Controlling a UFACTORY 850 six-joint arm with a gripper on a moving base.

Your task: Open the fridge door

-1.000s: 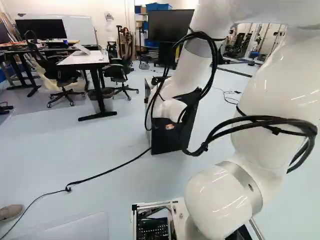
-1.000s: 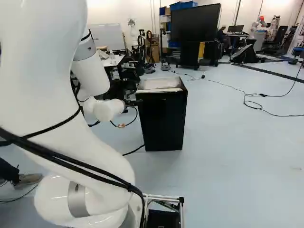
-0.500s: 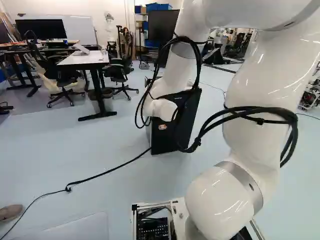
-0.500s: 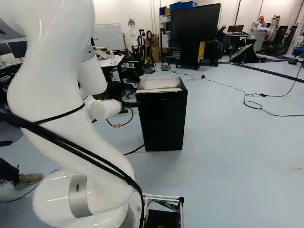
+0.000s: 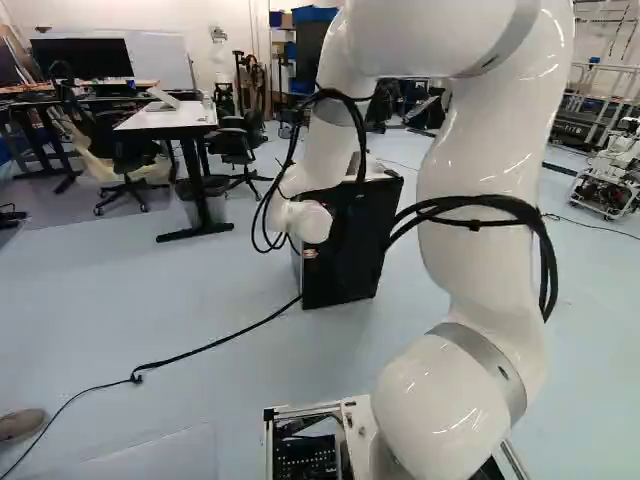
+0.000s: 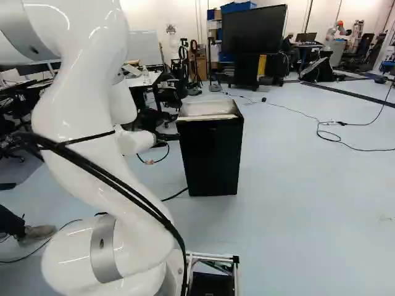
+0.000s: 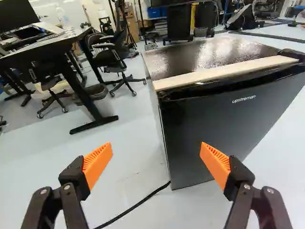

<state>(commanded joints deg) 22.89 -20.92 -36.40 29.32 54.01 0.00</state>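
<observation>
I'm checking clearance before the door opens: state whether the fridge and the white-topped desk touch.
Apart. The wrist view shows open floor between the fridge and the foot of the desk.

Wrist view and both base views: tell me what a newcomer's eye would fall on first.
Probably the white arm, rising large right of the middle in the left base view, black cables looped along it. Next, in the wrist view, the bright orange pads of the open gripper, and ahead of them the black fridge with a pale strip along its top front edge.
</observation>
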